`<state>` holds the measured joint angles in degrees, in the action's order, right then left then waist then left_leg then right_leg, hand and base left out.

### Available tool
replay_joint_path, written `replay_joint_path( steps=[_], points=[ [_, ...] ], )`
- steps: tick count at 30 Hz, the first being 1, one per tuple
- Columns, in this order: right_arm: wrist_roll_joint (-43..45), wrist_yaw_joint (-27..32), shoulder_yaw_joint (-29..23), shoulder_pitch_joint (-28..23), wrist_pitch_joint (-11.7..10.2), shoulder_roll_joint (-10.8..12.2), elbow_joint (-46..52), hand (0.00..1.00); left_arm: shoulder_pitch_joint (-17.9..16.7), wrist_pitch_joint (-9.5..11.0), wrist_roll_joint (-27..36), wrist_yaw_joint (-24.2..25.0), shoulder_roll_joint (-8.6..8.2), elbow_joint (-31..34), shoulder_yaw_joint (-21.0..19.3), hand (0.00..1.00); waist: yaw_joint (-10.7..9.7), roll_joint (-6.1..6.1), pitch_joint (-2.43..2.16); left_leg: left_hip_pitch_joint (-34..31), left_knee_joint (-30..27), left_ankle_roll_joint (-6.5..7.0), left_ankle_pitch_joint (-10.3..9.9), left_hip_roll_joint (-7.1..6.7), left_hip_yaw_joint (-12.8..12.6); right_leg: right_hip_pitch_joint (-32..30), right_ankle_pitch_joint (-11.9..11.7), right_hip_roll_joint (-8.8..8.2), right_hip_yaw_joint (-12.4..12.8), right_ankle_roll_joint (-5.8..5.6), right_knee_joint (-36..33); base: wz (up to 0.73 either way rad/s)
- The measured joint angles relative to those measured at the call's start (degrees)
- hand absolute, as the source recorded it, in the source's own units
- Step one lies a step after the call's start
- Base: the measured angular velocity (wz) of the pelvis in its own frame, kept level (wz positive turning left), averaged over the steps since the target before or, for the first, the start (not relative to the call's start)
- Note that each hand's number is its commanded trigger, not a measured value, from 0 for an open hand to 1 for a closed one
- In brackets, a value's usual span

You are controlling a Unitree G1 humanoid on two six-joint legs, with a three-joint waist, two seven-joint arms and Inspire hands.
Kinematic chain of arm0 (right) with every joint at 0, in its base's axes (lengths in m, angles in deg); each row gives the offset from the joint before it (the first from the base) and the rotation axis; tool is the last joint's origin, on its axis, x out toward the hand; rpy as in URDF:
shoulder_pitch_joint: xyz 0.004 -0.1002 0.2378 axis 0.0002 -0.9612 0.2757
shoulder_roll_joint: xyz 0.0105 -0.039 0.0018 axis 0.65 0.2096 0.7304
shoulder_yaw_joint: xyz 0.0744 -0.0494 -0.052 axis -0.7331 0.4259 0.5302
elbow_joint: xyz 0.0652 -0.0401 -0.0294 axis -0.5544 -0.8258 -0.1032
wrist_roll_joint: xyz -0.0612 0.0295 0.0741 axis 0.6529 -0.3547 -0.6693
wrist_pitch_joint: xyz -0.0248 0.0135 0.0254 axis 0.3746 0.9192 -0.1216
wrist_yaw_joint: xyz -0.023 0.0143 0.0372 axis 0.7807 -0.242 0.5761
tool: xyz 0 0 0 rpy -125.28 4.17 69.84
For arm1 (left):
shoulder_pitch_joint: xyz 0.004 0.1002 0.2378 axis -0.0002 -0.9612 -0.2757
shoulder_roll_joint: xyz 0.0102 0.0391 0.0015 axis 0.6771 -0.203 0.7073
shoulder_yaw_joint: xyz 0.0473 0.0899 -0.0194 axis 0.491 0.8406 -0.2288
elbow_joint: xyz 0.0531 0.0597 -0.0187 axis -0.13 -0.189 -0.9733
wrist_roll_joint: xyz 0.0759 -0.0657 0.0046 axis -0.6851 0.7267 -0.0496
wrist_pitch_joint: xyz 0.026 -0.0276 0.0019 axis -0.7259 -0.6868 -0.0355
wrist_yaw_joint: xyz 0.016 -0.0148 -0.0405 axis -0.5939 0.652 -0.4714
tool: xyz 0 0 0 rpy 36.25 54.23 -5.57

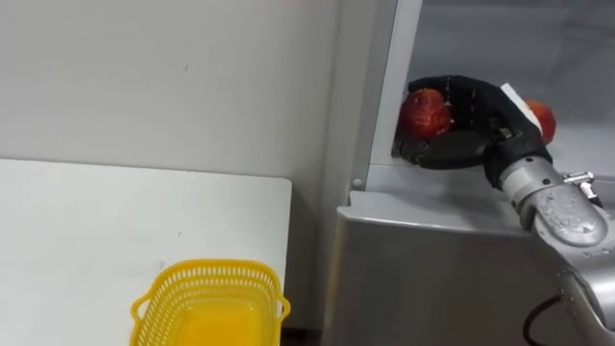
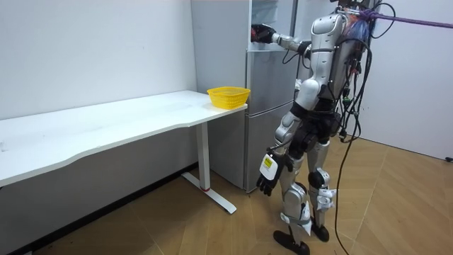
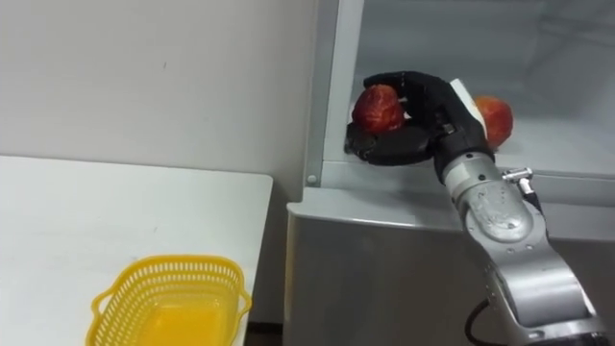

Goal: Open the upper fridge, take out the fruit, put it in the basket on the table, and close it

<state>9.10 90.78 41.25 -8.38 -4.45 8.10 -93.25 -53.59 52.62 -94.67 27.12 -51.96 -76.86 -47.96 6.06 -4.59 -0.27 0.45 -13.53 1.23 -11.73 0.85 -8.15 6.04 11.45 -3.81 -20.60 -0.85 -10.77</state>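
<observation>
Robot stands at fridge (image 1: 432, 255), right arm reaching into upper compartment; right hand (image 1: 466, 130) curled round red apple (image 1: 426, 112), fingers and thumb wrapped on it at compartment's front edge; second red fruit (image 1: 544, 120) behind hand, inside fridge; left hand (image 2: 267, 182) hangs by thigh, idle; grasp looks made; left to do: draw apple out, likely carry to yellow basket (image 1: 211, 288) on white table (image 1: 86, 221).
</observation>
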Motion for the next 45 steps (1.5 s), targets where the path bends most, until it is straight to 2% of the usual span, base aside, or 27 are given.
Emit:
replay_joint_path(
  steps=[3,9,13,17,18,20,22,25,28,31,36,41,45],
  points=[
    [3.1,3.2,0.1,-1.4,0.0,1.4,4.4,1.0,-0.7,0.9,0.9,-1.2,-0.01,0.1,0.5,0.0,0.0,0.71,0.16,0.1,0.1,0.0,0.0,0.0,-0.6,-0.1,0.0,-0.09,0.0,-0.01,0.0,-0.03],
    [5.6,9.5,0.1,-7.8,-0.9,4.4,14.0,1.0,-1.4,2.9,2.4,-3.6,-0.27,0.0,1.4,0.0,0.1,2.14,0.18,0.3,0.5,0.02,0.0,-0.29,-0.7,-0.1,0.0,-0.16,0.0,-0.05,0.2,0.0],
    [6.4,12.7,0.1,-13.0,-2.9,6.4,17.7,1.0,-1.9,4.4,4.5,-4.8,-0.64,0.0,3.6,0.0,0.0,2.56,0.33,1.3,0.6,0.02,0.0,-0.28,-0.6,0.8,0.0,-0.23,0.0,-0.05,0.2,0.0],
    [7.5,14.9,0.4,-13.7,-4.8,7.4,19.0,1.0,-2.1,6.1,4.5,-4.6,-0.76,-0.2,3.9,0.0,-0.3,3.0,0.6,1.1,0.6,0.02,0.0,-0.19,-0.6,0.6,0.0,-0.22,0.0,-0.06,0.2,-0.02],
    [10.3,15.7,0.7,-13.7,-5.5,7.5,19.1,1.0,-2.1,6.5,4.5,-4.6,-0.83,-0.3,3.9,0.0,-0.2,3.13,0.61,1.0,0.8,0.03,0.0,-0.11,-0.7,0.4,0.0,-0.18,0.0,-0.06,0.1,-0.1],
    [14.8,16.4,0.8,-13.7,-6.4,8.4,19.3,1.0,-2.0,7.1,4.4,-4.6,-1.13,-1.0,3.8,0.0,-0.2,3.32,0.53,0.8,1.2,0.02,0.0,0.01,-0.9,0.2,0.0,-0.1,0.0,-0.03,0.0,-0.08],
    [20.5,17.4,1.4,-14.3,-6.7,8.9,21.9,1.0,-2.0,7.6,4.4,-4.6,-1.91,-2.1,3.8,0.0,0.1,3.66,0.21,0.9,1.3,0.0,0.0,0.11,-1.1,0.2,0.0,-0.05,0.0,0.0,-0.1,-0.04],
    [25.1,18.1,2.5,-14.5,-9.0,8.9,25.0,1.0,-2.0,7.8,4.5,-4.5,-2.0,-2.6,3.8,0.0,0.3,3.53,0.1,1.1,1.4,-0.13,0.1,0.21,-1.2,0.2,0.0,0.08,0.0,0.03,0.0,0.0],
    [28.8,18.0,3.6,-14.5,-9.7,8.9,27.8,1.0,-2.0,8.5,4.4,-4.3,-1.84,-3.0,3.4,0.0,0.5,3.0,-0.18,1.3,1.4,-0.21,0.2,0.2,-1.3,0.3,0.0,0.12,0.1,0.03,0.0,0.0],
    [31.9,18.2,5.1,-14.5,-10.7,9.8,28.3,1.0,-1.7,9.0,4.3,-4.0,-1.2,-4.4,3.4,0.0,0.7,2.18,-0.13,1.5,1.7,-0.25,0.2,0.21,-1.3,0.5,0.0,0.19,0.2,0.03,0.1,0.0],
    [34.0,18.0,9.3,-14.7,-10.9,9.8,28.8,1.0,-1.1,9.0,3.8,-3.5,-0.59,-5.2,4.0,0.0,1.2,1.44,0.27,1.4,2.0,-0.25,0.2,0.21,-1.2,0.4,0.0,0.17,0.1,0.02,0.1,0.0],
    [34.5,17.2,12.5,-14.8,-11.0,9.8,30.0,1.0,-1.0,9.0,3.9,-3.3,-0.53,-6.1,6.1,0.0,2.3,1.42,0.26,1.2,1.8,-0.25,0.2,0.19,-1.0,0.2,0.0,0.15,0.0,0.02,0.1,0.0],
    [36.2,15.1,14.0,-14.8,-12.1,9.8,31.1,1.0,-0.9,9.1,3.9,-2.7,-0.51,-6.2,6.2,0.0,2.5,1.26,0.17,1.0,1.8,-0.26,0.2,0.19,-1.0,-0.1,0.0,0.05,0.0,0.01,0.1,0.0]
  ],
)
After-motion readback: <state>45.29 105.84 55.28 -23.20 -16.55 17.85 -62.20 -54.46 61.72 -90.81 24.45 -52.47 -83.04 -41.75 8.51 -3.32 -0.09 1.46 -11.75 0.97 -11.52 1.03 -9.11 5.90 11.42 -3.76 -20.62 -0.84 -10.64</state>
